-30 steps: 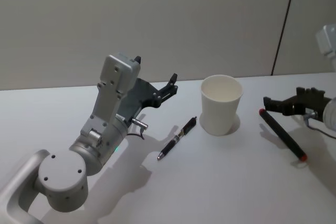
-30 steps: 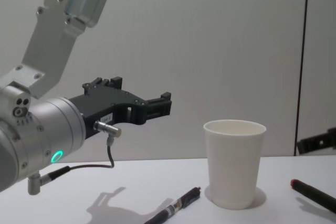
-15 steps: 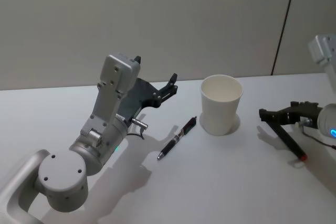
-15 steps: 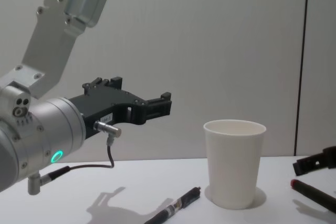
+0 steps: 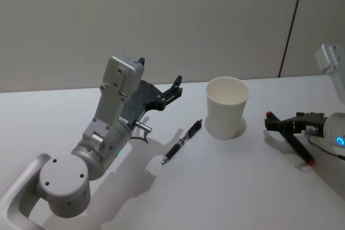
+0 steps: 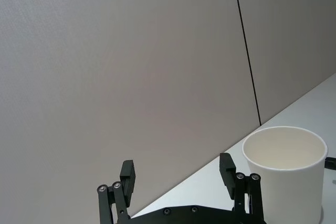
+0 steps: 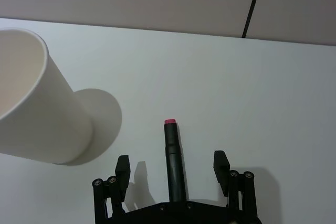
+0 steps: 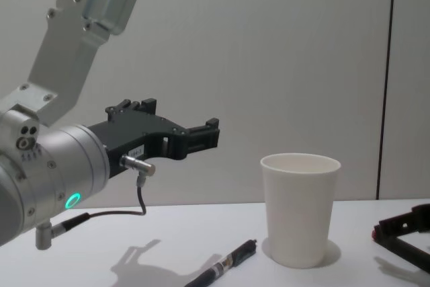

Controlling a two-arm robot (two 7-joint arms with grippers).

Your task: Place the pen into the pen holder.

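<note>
Since the red-tipped pen (image 7: 171, 140) lay flat by the cup (image 5: 227, 106), my open right gripper (image 7: 171, 162) straddled it; my open left gripper (image 6: 177, 167) hung idle above the tabletop (image 5: 215, 192).

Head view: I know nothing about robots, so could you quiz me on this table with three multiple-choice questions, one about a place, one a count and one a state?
1. Where is the black pen?
A. flat on the table, on the robot's left of the cup
B. standing in the cup
C. hanging off the table edge

2. How many pens are there?
A. one
B. four
C. two

3. How is the right gripper?
A. shut on the cup
B. open, a finger either side of the red-tipped pen
C. shut, lifting a pen

Answers:
1 A: it lies near the cup's base.
2 C: there is a black one and a red-tipped one.
3 B: the right wrist view shows that pen lying between spread fingers.

The left gripper hangs open above the table.
</note>
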